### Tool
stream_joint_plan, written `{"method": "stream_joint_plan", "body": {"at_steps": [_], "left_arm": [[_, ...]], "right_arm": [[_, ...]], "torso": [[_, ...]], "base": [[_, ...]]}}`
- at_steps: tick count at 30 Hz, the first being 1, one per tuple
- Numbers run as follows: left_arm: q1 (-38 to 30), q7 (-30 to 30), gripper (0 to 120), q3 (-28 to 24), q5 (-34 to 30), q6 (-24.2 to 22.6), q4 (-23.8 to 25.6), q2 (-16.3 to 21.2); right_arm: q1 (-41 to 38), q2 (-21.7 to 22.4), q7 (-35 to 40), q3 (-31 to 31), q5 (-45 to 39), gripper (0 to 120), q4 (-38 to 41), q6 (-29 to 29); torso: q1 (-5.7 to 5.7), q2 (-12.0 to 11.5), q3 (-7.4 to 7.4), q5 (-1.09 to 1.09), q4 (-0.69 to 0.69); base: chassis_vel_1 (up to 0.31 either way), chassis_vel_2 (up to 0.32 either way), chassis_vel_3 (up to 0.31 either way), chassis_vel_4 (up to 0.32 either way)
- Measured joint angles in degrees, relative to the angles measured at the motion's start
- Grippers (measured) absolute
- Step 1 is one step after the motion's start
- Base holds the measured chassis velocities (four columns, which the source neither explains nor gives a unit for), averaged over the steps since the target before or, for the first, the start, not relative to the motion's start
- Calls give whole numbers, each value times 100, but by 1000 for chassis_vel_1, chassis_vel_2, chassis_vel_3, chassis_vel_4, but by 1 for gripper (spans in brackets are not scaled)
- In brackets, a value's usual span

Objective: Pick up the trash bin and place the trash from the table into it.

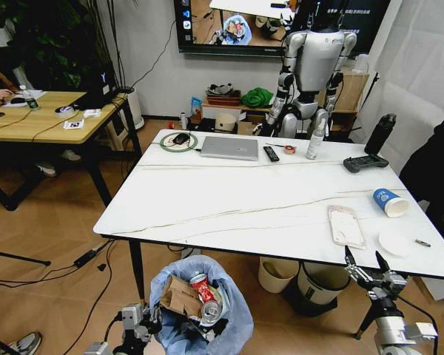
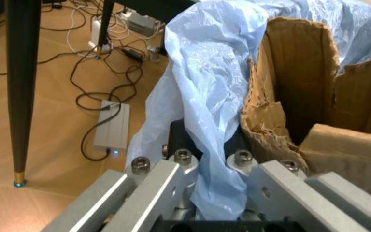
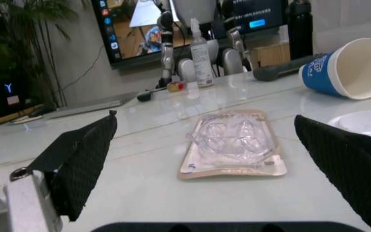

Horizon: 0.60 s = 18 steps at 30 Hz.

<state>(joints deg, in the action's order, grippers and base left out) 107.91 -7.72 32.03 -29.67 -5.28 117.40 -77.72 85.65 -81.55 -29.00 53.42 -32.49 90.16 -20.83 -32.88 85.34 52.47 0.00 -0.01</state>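
One blue-bagged trash bin, left end effector pinching its liner; right end effector spread at white marble desk edge, facing one clear plastic package, one blue paper cup, one white disc.

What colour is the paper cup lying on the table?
Blue outside with a white inside; the paper cup shows best in the right wrist view.

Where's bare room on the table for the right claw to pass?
Free: the table middle and left, from laptop to near edge. Crowded: near-right corner, where the package, cup and disc lie by the open right claw.
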Motion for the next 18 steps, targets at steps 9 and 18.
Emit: {"method": "stream_joint_plan", "body": {"at_steps": [9,18], "left_arm": [[-4,2,0,-9,2,-7,-14,1],[-32,8,0,-14,-1,-21,-16,1]], "right_arm": [[12,-22,-28,-11,6,100,-15,-24],[-2,-30,-35,-33,29,100,-38,-53]], "torso": [[-1,0,0,0,0],[-1,0,0,0,0]], "base": [[-6,-3,5,6],[-15,-15,16,11]]}}
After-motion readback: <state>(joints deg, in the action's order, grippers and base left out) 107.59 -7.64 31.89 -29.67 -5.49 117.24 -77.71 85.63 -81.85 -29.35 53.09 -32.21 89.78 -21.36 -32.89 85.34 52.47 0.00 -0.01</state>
